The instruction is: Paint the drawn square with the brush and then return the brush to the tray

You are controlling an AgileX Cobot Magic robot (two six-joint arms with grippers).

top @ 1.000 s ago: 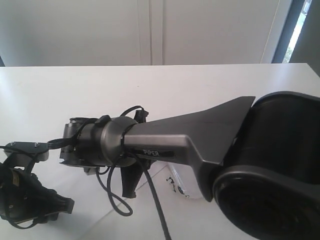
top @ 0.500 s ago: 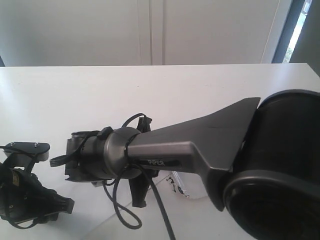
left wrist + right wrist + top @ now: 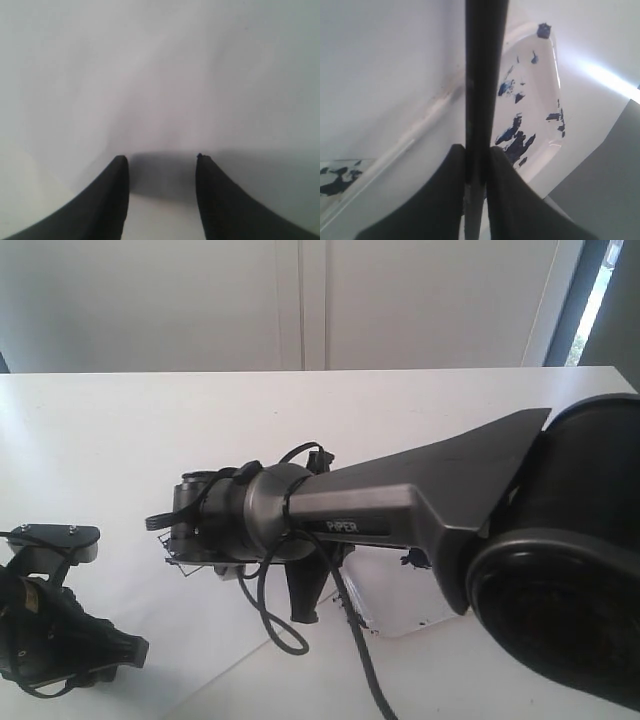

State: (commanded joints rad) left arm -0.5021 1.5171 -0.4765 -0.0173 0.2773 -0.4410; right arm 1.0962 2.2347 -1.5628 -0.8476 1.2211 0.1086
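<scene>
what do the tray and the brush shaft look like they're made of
Tray: probably clear plastic, possibly glass. It is glossy, with bright highlights along its rounded rim and the white surface showing through around the navy paint blots.
Brush: a plain black shaft with a dull, matte look. It could be painted wood or plastic; the close, blurred view leaves it open.
</scene>
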